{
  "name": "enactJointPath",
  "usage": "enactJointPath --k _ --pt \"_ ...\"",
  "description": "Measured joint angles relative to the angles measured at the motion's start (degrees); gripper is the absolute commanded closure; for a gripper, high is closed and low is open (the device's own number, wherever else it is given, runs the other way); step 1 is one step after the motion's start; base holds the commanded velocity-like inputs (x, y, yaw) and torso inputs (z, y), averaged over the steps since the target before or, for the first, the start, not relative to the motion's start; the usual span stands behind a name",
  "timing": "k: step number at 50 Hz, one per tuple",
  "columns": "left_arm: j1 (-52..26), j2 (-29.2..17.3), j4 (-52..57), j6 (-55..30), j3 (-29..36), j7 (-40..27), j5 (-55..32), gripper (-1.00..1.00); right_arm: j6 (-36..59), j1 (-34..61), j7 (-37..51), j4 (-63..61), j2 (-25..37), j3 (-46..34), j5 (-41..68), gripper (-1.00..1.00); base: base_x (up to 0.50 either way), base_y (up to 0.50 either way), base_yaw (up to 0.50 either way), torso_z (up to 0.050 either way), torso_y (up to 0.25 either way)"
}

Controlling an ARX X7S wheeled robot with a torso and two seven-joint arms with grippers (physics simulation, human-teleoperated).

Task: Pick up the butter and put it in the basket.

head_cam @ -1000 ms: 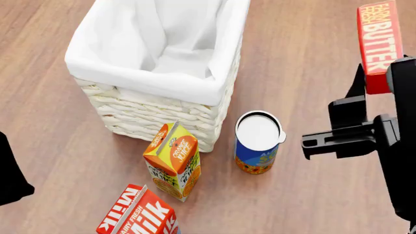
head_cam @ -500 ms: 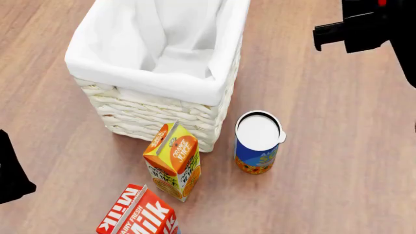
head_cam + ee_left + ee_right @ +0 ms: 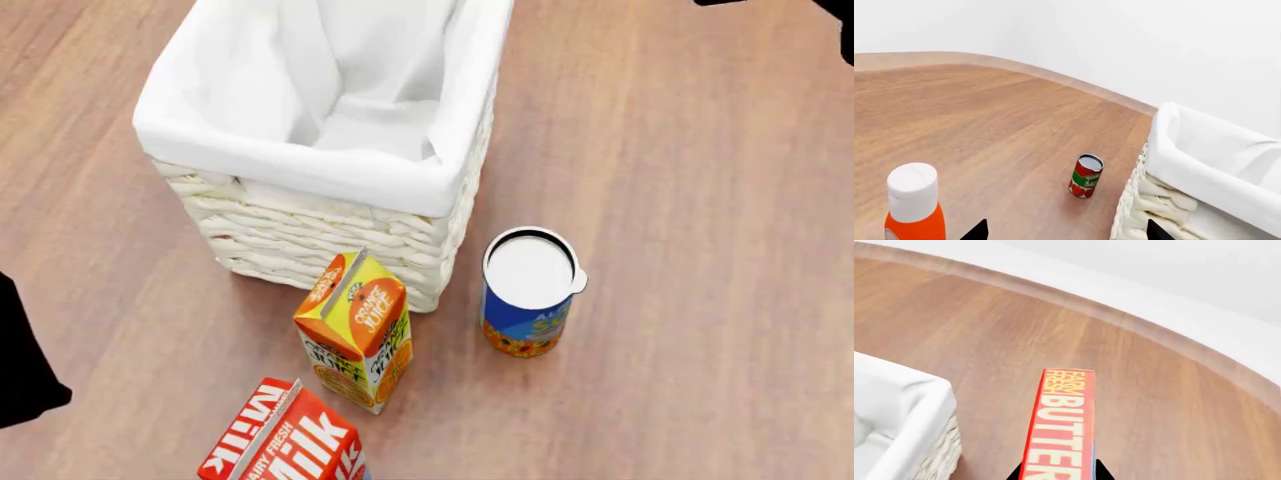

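Right jaws clamped the butter (image 3: pixel 1059 430), seen only by right wrist; head view showed the basket but not the butter. Left jaws were open.

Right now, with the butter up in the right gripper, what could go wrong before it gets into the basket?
The butter is gripped only at its near end, most of its length sticking out, so it might tilt or slip. The head view barely shows the right arm and not the butter, so lining up over the basket is harder to judge. Releasing near the basket's rim could send it onto the table.
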Motion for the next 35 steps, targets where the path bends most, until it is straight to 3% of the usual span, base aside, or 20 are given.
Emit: enactJointPath --k 20,35 --pt "0.3 -0.5 0.8 -0.3 -0.3 -0.8 -1.0 -1.00 -8.7 11.4 -24.5 35.2 -17.5 -11.6 -10.4 1.00 0.00 0.00 0.00 0.001 0.002" --pt "0.2 -0.7 1.0 -0.4 -0.4 -1.3 -1.7 -1.00 -12.7 12.2 -38.7 45.8 -26.5 -6.6 -23.1 1.00 0.00 0.00 0.00 0.001 0.001"
